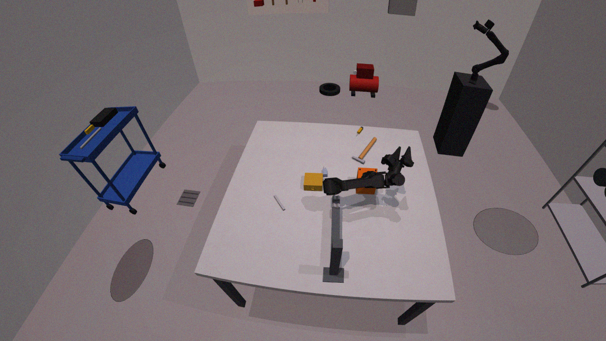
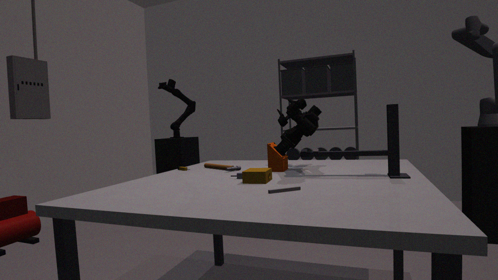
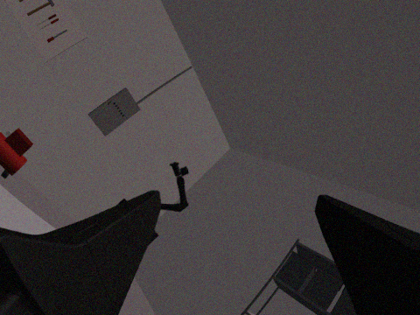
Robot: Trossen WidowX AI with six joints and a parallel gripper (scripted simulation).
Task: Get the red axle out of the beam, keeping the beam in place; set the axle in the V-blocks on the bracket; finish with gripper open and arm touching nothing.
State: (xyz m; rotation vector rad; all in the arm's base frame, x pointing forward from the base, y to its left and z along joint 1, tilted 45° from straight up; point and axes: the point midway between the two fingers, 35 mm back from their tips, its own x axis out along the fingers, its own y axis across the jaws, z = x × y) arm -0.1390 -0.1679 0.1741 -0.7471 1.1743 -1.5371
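My gripper (image 1: 404,148) (image 2: 283,105) (image 3: 240,202) is open and empty, raised above the table and facing away from the objects. I cannot make out the red axle in any view. A grey upright post (image 1: 336,254) (image 2: 393,139) carries a long horizontal bar (image 1: 336,224) (image 2: 369,153). Small pale fittings (image 1: 335,202) show near the bar's end, beside my folded arm in the top view. I cannot tell whether they are the V-blocks. A yellow block (image 1: 313,180) (image 2: 255,175) with a small hole sits beside a pronged grey part (image 1: 325,172) (image 2: 239,176).
My arm stands on an orange wedge (image 1: 360,189) (image 2: 277,163). A hammer (image 1: 367,148) (image 2: 219,166) and small yellow-handled tool (image 1: 360,130) (image 2: 182,168) lie towards the back of the table (image 1: 262,246) (image 2: 209,202). A thin grey bar (image 1: 279,202) (image 2: 284,189) lies at the left in the top view.
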